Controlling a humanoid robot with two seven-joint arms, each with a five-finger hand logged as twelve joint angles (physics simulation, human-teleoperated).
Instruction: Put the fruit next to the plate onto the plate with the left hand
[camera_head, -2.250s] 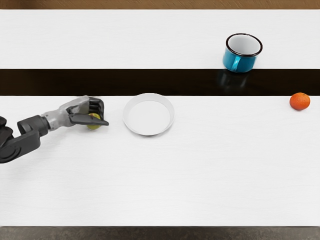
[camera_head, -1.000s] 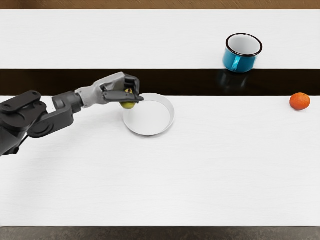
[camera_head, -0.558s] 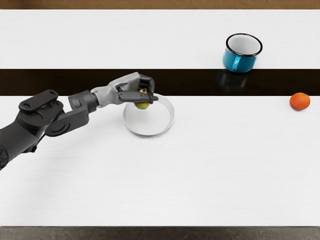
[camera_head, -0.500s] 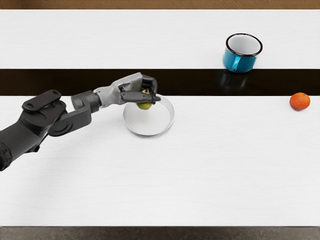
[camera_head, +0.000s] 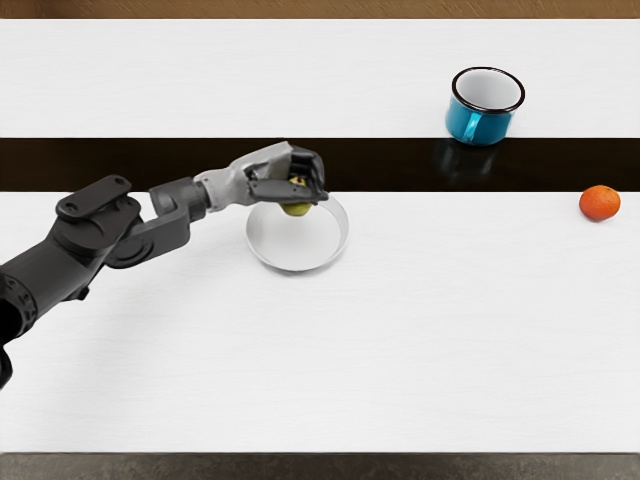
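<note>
With our grey five-finger left hand (camera_head: 290, 178) clamped around the small round yellow-green fruit (camera_head: 296, 208), we see that fruit over the far edge of the shallow round white plate (camera_head: 300, 245) on the white table (camera_head: 400, 340), though whether they touch is unclear.

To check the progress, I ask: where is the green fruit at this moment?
In the head view, left of centre, the green fruit is in the grasp of the left robot hand, over the far part of the white plate.
</note>
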